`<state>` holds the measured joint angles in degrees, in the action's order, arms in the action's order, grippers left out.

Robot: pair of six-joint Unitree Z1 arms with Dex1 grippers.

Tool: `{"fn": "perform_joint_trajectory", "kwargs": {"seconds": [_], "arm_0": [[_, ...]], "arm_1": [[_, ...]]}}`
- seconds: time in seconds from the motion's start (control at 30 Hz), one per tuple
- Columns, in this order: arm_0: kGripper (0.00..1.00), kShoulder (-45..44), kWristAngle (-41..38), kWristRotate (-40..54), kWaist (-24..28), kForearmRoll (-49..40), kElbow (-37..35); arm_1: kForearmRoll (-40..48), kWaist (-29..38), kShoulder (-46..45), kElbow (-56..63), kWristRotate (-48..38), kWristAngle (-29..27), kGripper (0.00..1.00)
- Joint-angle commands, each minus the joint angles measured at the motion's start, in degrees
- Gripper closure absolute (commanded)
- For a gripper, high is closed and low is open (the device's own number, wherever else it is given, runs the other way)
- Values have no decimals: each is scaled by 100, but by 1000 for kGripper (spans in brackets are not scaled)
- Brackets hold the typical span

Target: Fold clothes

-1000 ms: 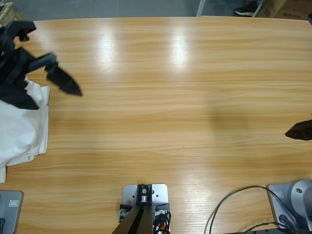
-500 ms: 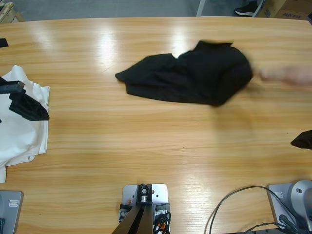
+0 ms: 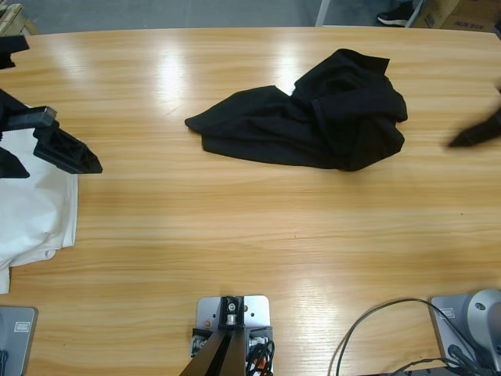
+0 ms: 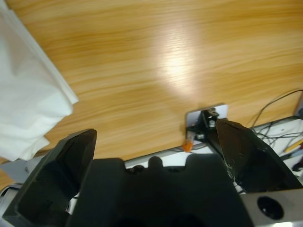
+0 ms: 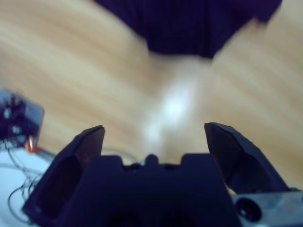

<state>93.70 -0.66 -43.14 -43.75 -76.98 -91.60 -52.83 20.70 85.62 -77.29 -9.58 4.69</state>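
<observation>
Folding starts with the crumpled black soft shirt (image 3: 313, 125), which lies in a messy heap on the long wooden table (image 3: 258, 235), up toward the far edge and a little right of the middle. A stack of plain white shirts (image 3: 35, 207) sits at the table's left edge.

The left gripper (image 4: 156, 156) hangs just beside the white stack. Its two black jaws stand wide apart and hold nothing. The right gripper (image 5: 154, 142) points at the near edge of the black shirt, and its jaws are wide apart and empty too. It is near the shirt but not touching it.

To do this step well, I think each arm should pinch one edge of the black heap, far apart from each other. Then they can pull gently to lay it flat. Grabbing the bunched middle could make the mess worse.
</observation>
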Motion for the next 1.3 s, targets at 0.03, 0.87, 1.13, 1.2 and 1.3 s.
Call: {"fn": "perform_joint_trajectory", "kwargs": {"seconds": [0.03,0.87,1.13,1.2,1.3], "arm_0": [[0,412,-147,-65,-46,281,-529],[0,911,-432,-197,-39,272,-665],[0,801,-467,-204,-39,263,-587],[0,781,-479,-234,-39,266,-607],[0,822,-481,-248,-37,272,-645]], "arm_1": [[39,450,2699,-2030,-171,-346,231],[52,536,4260,-2211,-719,-1143,1000],[-131,211,4038,-2129,-371,-1445,1000],[-122,79,3685,-1974,-443,-1526,1000],[-145,-147,2801,-1477,-737,-1744,1000]]}}
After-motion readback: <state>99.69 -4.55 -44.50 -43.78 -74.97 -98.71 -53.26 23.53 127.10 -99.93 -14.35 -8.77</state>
